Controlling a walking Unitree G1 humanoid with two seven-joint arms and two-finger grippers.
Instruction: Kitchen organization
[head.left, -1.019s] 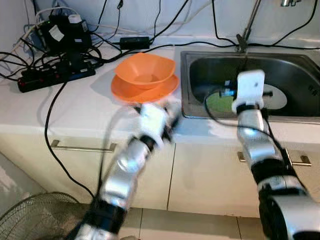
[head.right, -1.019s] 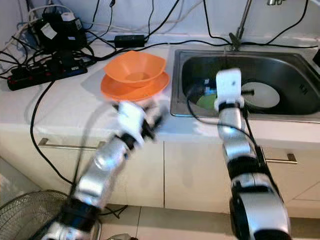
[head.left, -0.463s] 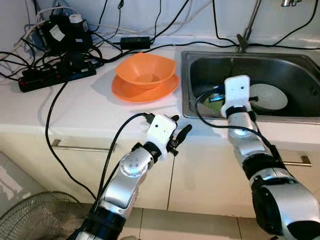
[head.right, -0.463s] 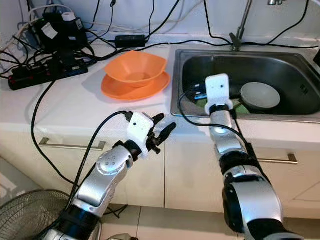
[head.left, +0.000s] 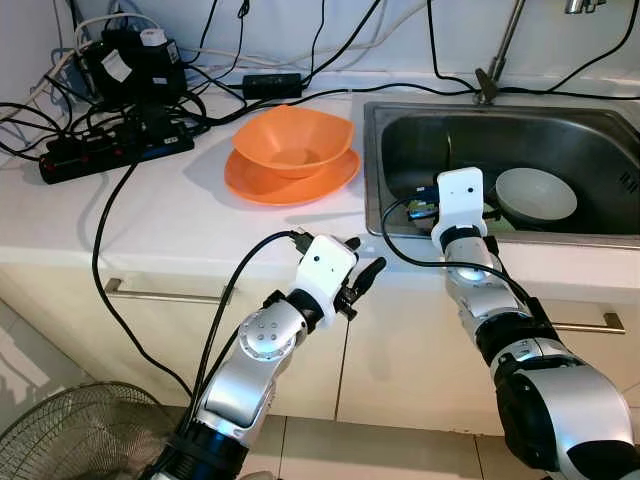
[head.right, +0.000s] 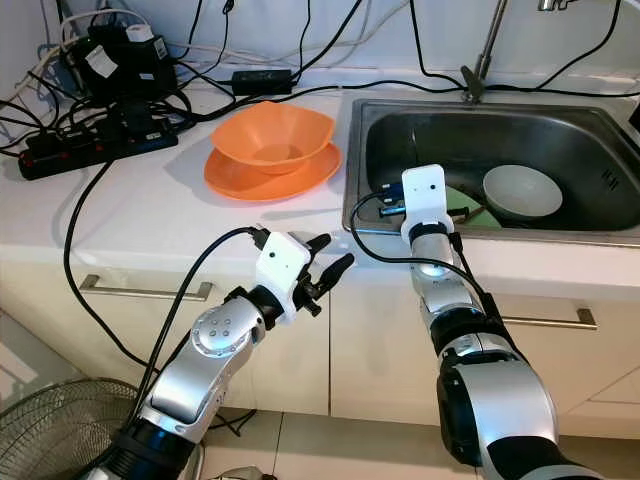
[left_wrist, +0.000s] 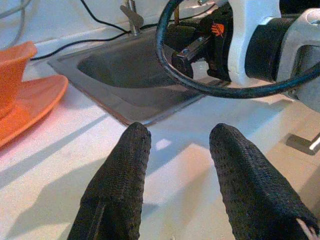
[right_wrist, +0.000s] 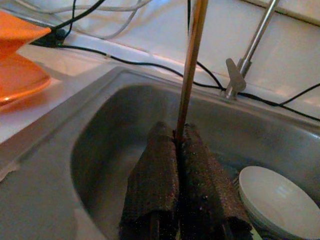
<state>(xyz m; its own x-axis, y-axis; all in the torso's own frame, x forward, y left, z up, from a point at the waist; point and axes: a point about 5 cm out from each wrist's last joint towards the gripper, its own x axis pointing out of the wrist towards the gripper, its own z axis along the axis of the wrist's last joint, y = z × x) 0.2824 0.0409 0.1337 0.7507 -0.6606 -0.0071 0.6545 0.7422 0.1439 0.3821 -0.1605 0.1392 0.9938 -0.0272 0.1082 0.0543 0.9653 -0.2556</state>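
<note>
- Right gripper (right_wrist: 179, 137) sits at the front left rim of the steel sink (head.left: 400, 140), centre-right of the head view; its two black fingers are pressed together on a thin brownish stick, likely a chopstick (right_wrist: 191, 60).
- The stick runs straight up from between the fingers toward the top of the wrist picture, slim, smooth and warm brown.
- Down in the basin, lower right of the wrist picture, lies a white bowl (head.left: 536, 194), round and plain, with a patch of green (head.right: 468, 205) beside it that I can't identify.
- Left gripper (head.left: 358, 272) hovers low in the middle of the head view, just off the counter's front edge, fingers spread apart with nothing between them.
- Upper middle: an orange bowl (head.left: 292, 140) stands on an orange plate (head.left: 255, 184) on the white countertop (head.left: 150, 215), just left of the sink.
- Upper left: a black power strip (head.left: 95, 155) in a tangle of black cables (head.left: 110, 210).
- Tap (head.left: 497, 50) rises behind the sink, top right.
</note>
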